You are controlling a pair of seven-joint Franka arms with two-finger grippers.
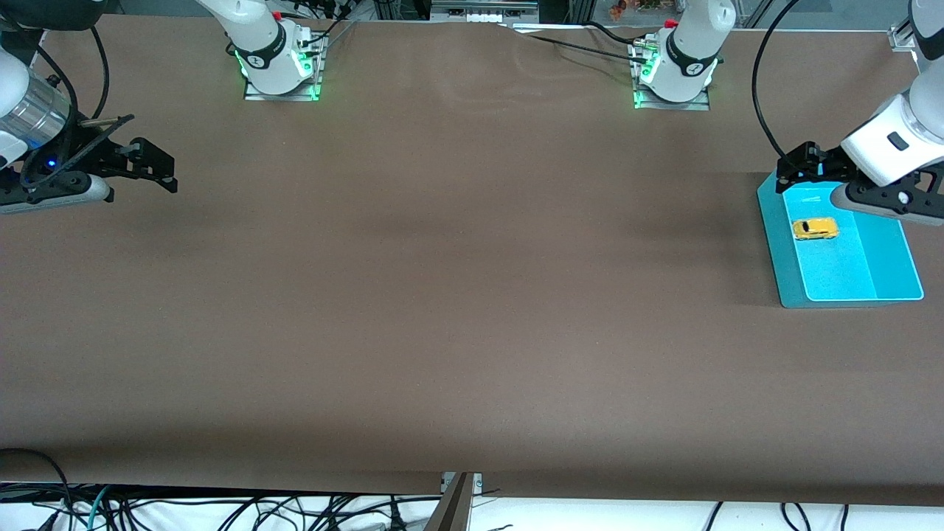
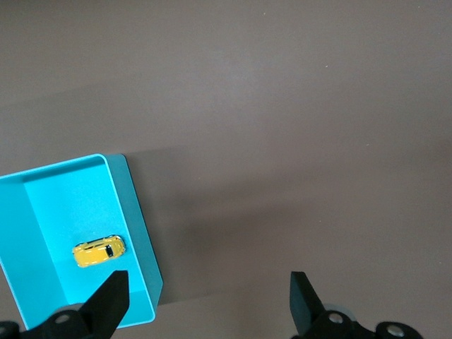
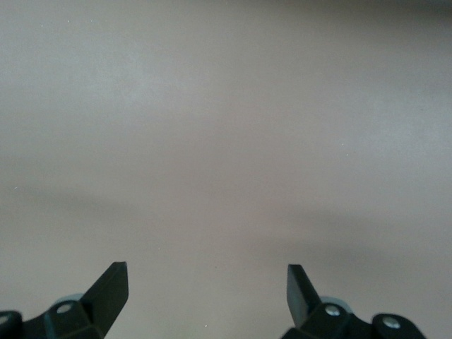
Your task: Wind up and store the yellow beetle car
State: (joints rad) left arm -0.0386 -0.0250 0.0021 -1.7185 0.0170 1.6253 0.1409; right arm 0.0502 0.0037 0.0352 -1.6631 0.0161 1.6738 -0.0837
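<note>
Already the yellow beetle car [image 1: 815, 228] lies inside the teal bin [image 1: 783, 258] at the middle right of the front view, on the bin's floor toward the end nearer the robot bases, upright on its wheels and touched by nothing. Over that same end of the bin hangs the left gripper [image 1: 800, 164], its jaws spread wide and empty; its wrist view shows the car [image 2: 99, 252] between the bin's walls [image 2: 134, 212]. At the upper left edge of the front view the right gripper [image 1: 151, 166] waits over the bare brown table [image 1: 457, 295], fingers [image 3: 109, 289] wide apart, holding nothing.
</note>
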